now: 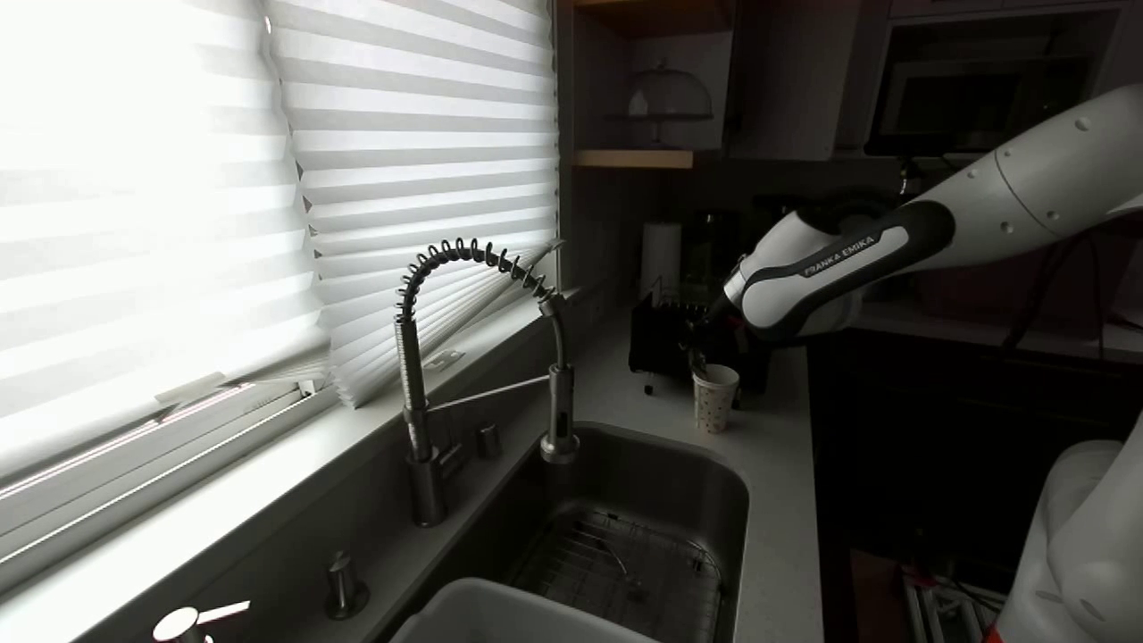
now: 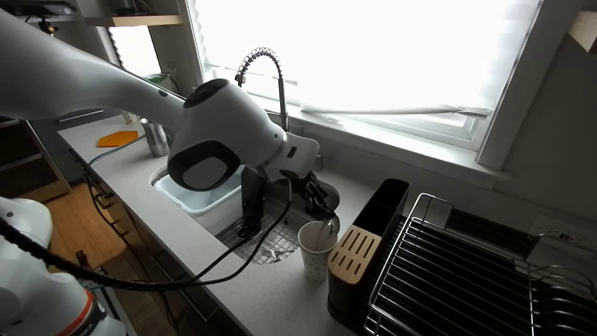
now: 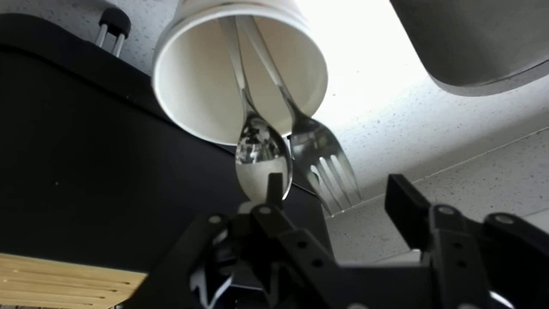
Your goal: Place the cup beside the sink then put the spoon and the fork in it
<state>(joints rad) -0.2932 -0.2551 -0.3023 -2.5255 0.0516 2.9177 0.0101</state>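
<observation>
In the wrist view the tool (image 3: 337, 188) stands spread at lower right — overlapping the bowl of the spoon (image 3: 255, 176), contact unclear — while spoon and fork (image 3: 311, 137) slant handle-first into the cup (image 3: 197, 86) at upper centre, so retreat should follow their long axes.

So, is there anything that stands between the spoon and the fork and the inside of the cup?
Nothing visible stands in the way: in the wrist view, the spoon and the fork already have their handles inside the cup, with their heads sticking out. The gripper is open by those heads.
</observation>
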